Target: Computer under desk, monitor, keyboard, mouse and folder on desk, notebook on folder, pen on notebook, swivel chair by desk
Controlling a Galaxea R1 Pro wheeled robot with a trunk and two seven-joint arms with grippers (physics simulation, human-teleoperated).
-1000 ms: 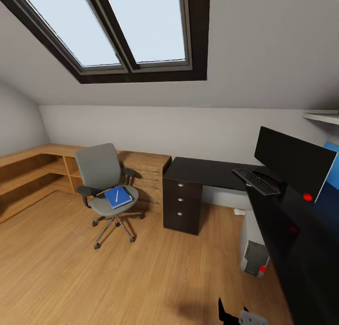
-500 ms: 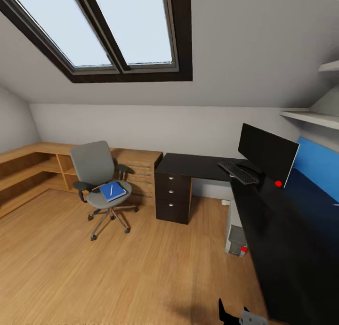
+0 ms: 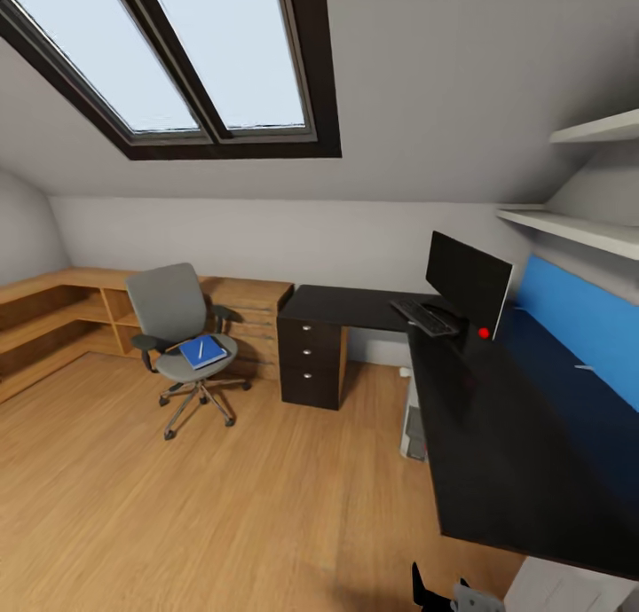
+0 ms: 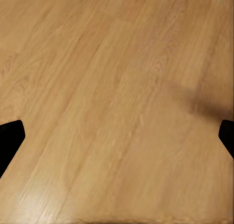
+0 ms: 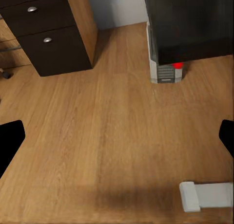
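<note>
Here's the bedroom (image 3: 266, 497), grey walls over a light plank floor, dark-framed skylights (image 3: 204, 53) in the sloped ceiling. Over by the low wooden cabinets (image 3: 53, 315) stands the swivel chair (image 3: 177, 328), grey padding, black armrests, silver star base on castors, well apart from the glossy black L-shaped tabletop (image 3: 506, 443). On its seat lies the folder (image 3: 203, 352), a flat bright-blue rectangle, with the pen (image 3: 201, 349), a thin pale stick, resting on top. The black drawer unit (image 3: 310, 364) shows three round silver knobs. Up on the tabletop the monitor (image 3: 466, 284) stands dark, a red dot at its lower corner, and the keyboard (image 3: 425, 317) lies just in front of it, slim and black. Under the tabletop sits the computer (image 5: 165, 70), pale casing with a small red light; the edge of it also peeks out below the tabletop in the head view. No writing or brand legible anywhere. The left hand (image 4: 117, 139) is spread wide, released, dark fingertips over bare floor; the right hand (image 5: 117, 141) likewise released above the planks.
</note>
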